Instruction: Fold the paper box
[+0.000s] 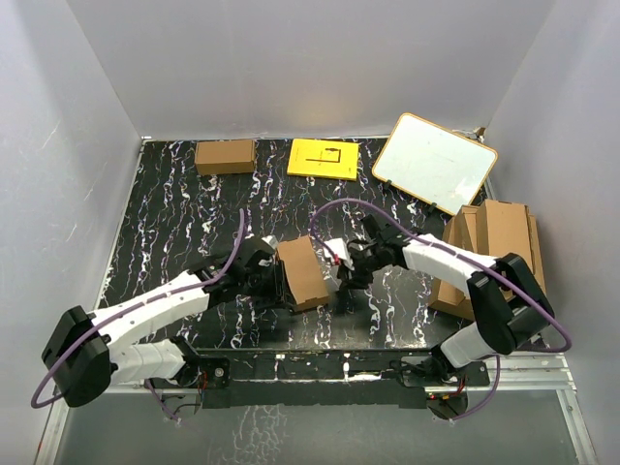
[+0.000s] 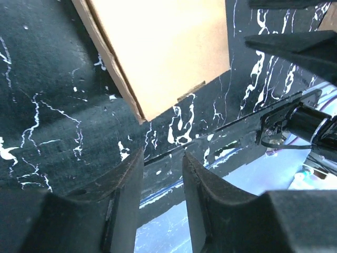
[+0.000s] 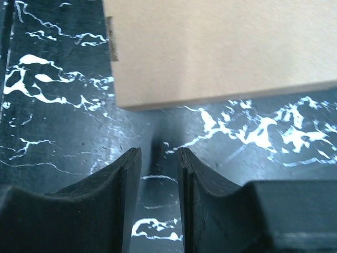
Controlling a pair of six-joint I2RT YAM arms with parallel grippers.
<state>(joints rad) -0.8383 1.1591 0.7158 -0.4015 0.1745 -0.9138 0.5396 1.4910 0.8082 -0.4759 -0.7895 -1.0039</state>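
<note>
- Cardboard of the paper box is plain brown and unmarked; the box stands part-raised at the middle of the black marbled table, toward its near edge, with one broad panel facing up
- Top view shows both arms at once: the left gripper is just beside the box's left side and the right gripper just beside its right; contact cannot be judged from above
- Left wrist view adds a raw cut edge running down one side of a panel and a small notch on its lower edge; the box corner lies ahead of the fingertips, apart from them; the fingers stand a narrow gap apart and hold nothing
- Right wrist view adds a smooth face with a faint crease and a small tab at its left edge; the fingers likewise leave a slim gap, empty, short of the box
- Far edge, seen only from above: a smaller carton, a yellow sheet, a whiteboard; a pile of cardboard sheets lies at the right
</note>
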